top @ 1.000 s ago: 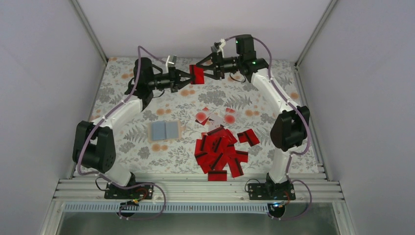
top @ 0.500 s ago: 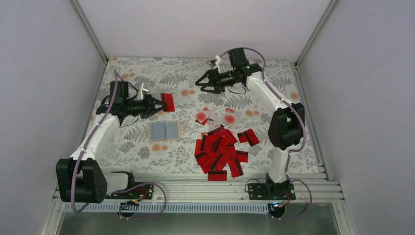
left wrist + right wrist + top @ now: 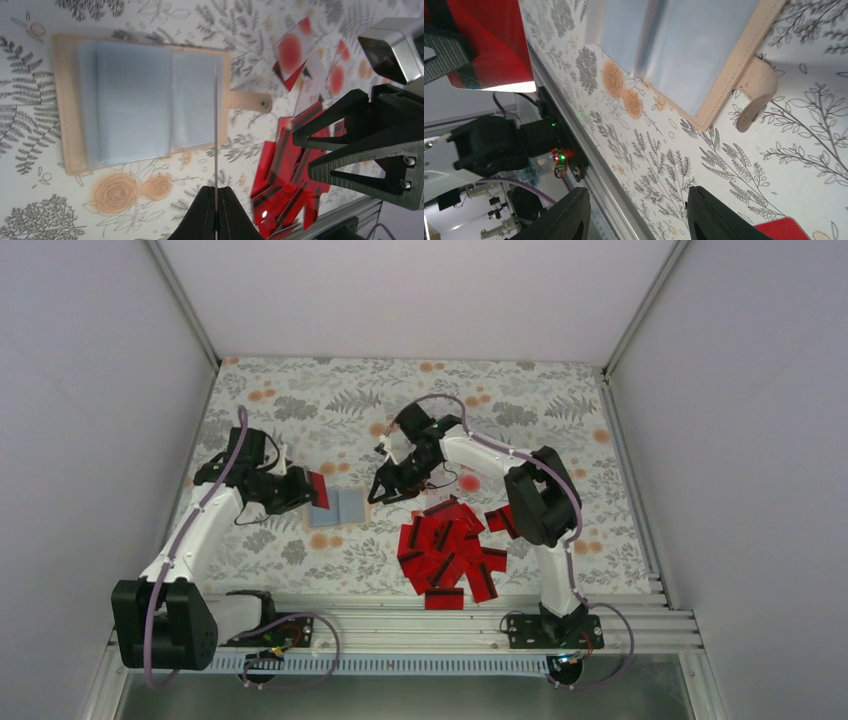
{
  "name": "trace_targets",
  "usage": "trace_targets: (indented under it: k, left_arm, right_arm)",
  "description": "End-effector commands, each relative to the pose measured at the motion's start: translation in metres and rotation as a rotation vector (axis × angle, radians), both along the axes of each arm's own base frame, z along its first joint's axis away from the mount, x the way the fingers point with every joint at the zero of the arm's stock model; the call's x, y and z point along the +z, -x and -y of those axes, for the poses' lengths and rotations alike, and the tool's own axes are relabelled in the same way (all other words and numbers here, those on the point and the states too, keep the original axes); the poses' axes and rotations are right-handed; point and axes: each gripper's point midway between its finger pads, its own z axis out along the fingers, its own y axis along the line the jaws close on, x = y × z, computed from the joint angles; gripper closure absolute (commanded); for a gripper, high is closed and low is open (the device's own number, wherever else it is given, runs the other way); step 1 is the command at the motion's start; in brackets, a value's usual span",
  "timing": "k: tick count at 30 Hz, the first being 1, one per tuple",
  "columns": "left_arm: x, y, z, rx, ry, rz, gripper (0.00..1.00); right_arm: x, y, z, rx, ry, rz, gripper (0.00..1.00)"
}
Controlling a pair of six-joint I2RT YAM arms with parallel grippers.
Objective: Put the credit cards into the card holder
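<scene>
Both arms have swung in from the far side of the table since half a second ago. The left gripper [image 3: 303, 490] has dropped over the card holder's left edge, and the right gripper [image 3: 384, 490] has come down from near the far edge to the holder's right side.

The left jaws are pressed together on one red card [image 3: 215, 125], which stands upright and edge-on over the left half of the card holder [image 3: 135, 105]. The holder lies open and flat on the flowered cloth [image 3: 560, 410], left of the table's middle, with its strap tab [image 3: 754, 95] pointing right. The right jaws are spread with only cloth between them, just beside that tab and apart from it.

The pile of credit cards [image 3: 450, 550] lies right of middle towards the near edge. A pale card with a red blot [image 3: 468, 481] lies beyond it. A wide stretch of cloth runs from both grippers to the far edge, while only a narrow strip separates the holder from the pile.
</scene>
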Motion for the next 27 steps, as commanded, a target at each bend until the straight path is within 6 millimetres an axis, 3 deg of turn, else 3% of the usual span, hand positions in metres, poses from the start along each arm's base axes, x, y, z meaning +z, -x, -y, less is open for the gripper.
trace_targets:
  k: [1, 8, 14, 27]
  left_arm:
    - [-0.024, 0.013, -0.001, -0.078, -0.033, -0.053, 0.97]
    - [-0.045, 0.000, 0.004, -0.221, -0.049, -0.059, 0.98]
    - [-0.056, 0.001, 0.015, -0.286, 0.019, -0.051, 0.98]
    - [-0.083, 0.004, 0.010, -0.266, -0.007, -0.126, 0.98]
  right_arm:
    - [-0.017, 0.008, -0.008, 0.070, 0.013, 0.037, 0.51]
    - [-0.032, 0.015, -0.015, 0.088, -0.039, -0.043, 0.62]
    - [-0.028, 0.015, -0.019, 0.099, -0.076, -0.066, 0.62]
    - [-0.031, 0.014, -0.012, 0.090, -0.080, -0.071, 0.63]
